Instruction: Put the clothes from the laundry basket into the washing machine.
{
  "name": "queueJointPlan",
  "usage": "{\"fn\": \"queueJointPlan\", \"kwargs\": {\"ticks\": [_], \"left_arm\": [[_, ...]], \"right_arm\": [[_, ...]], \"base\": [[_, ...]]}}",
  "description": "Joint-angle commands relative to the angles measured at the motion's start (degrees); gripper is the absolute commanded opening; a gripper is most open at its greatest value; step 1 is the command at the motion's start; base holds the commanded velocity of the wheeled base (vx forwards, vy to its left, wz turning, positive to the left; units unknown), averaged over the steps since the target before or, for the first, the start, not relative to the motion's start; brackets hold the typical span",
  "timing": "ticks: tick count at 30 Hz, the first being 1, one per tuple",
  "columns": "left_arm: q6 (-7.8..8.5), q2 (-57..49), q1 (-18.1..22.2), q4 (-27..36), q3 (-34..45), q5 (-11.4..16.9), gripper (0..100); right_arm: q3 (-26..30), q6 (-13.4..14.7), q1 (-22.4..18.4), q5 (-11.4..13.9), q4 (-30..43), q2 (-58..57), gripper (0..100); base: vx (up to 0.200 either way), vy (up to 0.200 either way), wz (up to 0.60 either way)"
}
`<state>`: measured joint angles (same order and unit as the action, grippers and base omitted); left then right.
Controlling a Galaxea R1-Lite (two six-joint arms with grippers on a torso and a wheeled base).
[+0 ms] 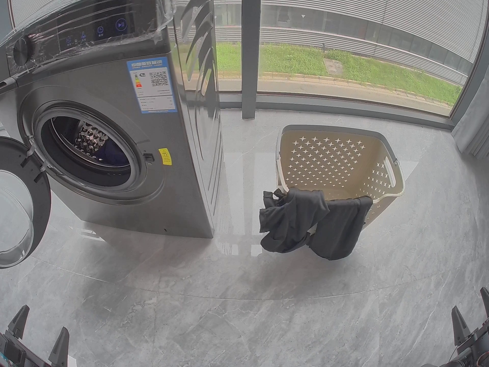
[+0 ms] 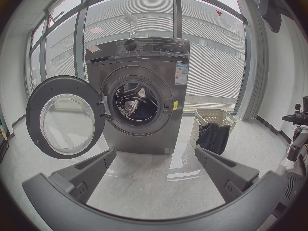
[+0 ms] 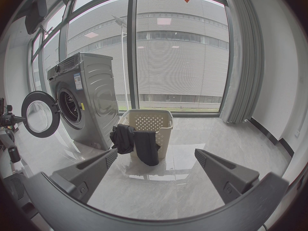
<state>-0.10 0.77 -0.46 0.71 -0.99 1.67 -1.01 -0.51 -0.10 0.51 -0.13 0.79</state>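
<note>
A grey washing machine (image 1: 127, 128) (image 2: 141, 97) (image 3: 86, 97) stands on the left, its round door (image 1: 18, 205) (image 2: 65, 117) swung open. Something dark blue lies inside the drum (image 1: 109, 154). A cream laundry basket (image 1: 338, 164) (image 2: 213, 122) (image 3: 150, 125) sits on the floor to the machine's right. Dark grey clothes (image 1: 305, 223) (image 2: 213, 138) (image 3: 136, 141) hang over its near rim. My left gripper (image 1: 38, 335) (image 2: 155, 154) is open, low at the near left, far from the machine. My right gripper (image 1: 471, 314) (image 3: 155, 154) is open at the near right, well short of the basket.
Grey polished tile floor (image 1: 244, 307) stretches between me and both objects. A floor-to-ceiling window with a dark pillar (image 1: 251, 47) runs behind them. A curtain (image 3: 240, 64) hangs at the far right.
</note>
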Motion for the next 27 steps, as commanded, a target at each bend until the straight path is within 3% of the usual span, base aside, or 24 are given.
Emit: {"fn": "queueJointPlan", "kwargs": {"ticks": [1, 11, 21, 27], "left_arm": [[-0.08, -0.68, 0.02, 0.0, 0.72, 0.0, 100], [0.01, -0.68, 0.02, 0.0, 0.72, 0.0, 100], [-0.08, -0.68, -0.06, 0.0, 0.72, 0.0, 100], [-0.08, -0.68, -0.06, 0.0, 0.72, -0.09, 100]], "right_arm": [[1.01, -0.02, 0.01, 0.02, -0.04, -0.7, 100], [1.01, 0.25, 0.01, -0.07, -0.04, -0.7, 100], [1.01, -0.1, -0.08, 0.02, -0.04, -0.62, 100], [-0.13, -0.02, 0.01, 0.1, -1.45, -0.79, 100]], "base": [[0.0, -0.2, 0.0], [0.0, -0.2, 0.0], [0.0, 0.0, 0.0], [0.2, 0.0, 0.0]]}}
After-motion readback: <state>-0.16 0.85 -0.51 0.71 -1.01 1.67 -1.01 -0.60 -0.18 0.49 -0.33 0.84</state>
